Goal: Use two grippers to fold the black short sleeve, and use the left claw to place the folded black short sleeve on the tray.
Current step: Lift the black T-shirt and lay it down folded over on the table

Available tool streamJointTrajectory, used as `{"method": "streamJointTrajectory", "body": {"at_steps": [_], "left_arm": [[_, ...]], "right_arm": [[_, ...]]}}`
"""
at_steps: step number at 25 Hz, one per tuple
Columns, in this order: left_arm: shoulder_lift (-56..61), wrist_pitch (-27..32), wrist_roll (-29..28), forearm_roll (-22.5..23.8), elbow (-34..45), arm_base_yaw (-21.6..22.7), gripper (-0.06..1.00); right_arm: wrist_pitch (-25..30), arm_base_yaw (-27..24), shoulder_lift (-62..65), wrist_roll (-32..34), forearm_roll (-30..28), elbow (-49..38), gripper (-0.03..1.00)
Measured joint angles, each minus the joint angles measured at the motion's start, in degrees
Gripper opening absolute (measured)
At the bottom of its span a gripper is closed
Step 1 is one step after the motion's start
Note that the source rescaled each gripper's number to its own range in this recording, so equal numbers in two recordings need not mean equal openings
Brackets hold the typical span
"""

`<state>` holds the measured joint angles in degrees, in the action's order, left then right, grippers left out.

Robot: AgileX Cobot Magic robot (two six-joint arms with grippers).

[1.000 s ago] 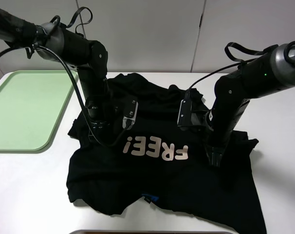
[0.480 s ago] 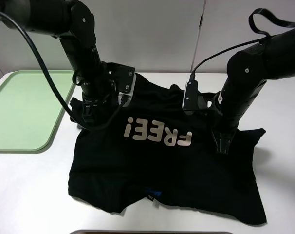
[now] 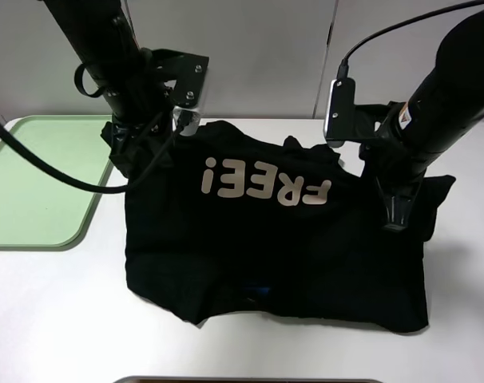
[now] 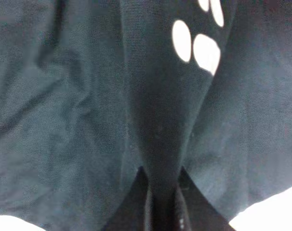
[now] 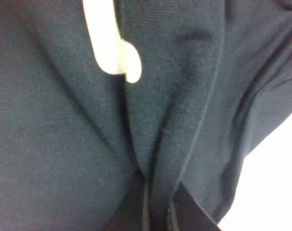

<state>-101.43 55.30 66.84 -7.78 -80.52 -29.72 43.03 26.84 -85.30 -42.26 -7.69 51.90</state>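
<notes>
The black short sleeve (image 3: 266, 247), printed "FREE!", is partly lifted off the white table; its near half lies on the surface. My left gripper (image 3: 128, 155) is shut on the shirt's left edge, near the green tray (image 3: 34, 183). My right gripper (image 3: 396, 217) is shut on the shirt's right edge. In the left wrist view the fingers (image 4: 136, 202) pinch a ridge of black cloth (image 4: 88, 120). In the right wrist view the fingers (image 5: 182, 211) pinch a fold of the cloth (image 5: 54, 144) in the same way. The fingertips are hidden in the cloth in the high view.
The tray lies at the table's left edge with nothing on it. A black cable (image 3: 58, 179) from the left arm hangs over the tray's right side. Bare white table (image 3: 58, 319) shows in front of the shirt. A wall stands close behind.
Both grippers have risen almost straight up, holding the shirt. The printed part has been pulled up and back, and the cloth is stretched between them.
</notes>
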Motion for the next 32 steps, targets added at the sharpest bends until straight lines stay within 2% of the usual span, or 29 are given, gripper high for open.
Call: {"method": "streamJointTrajectory", "body": {"at_steps": [10, 18, 23, 32], "left_arm": [[7.91, 0.38, 0.0, -0.72, 0.0, -0.39, 0.0], [13.35, 0.61, -0.05, 0.11, -0.21, -0.51, 0.0], [15.91, 1.07, -2.07, 0.54, -3.13, -0.51, 0.0], [17.17, 7.11, -2.94, 0.47, -11.47, -0.51, 0.0]], "right_arm": [[4.01, 0.16, 9.54, 4.44, -7.63, 0.52, 0.0], [10.34, 0.16, 10.39, 6.02, -6.46, 13.52, 0.0], [14.1, 0.16, 10.44, 6.02, -5.51, 20.52, 0.0], [19.57, 0.16, 10.53, 4.85, -3.96, 23.79, 0.0]]}}
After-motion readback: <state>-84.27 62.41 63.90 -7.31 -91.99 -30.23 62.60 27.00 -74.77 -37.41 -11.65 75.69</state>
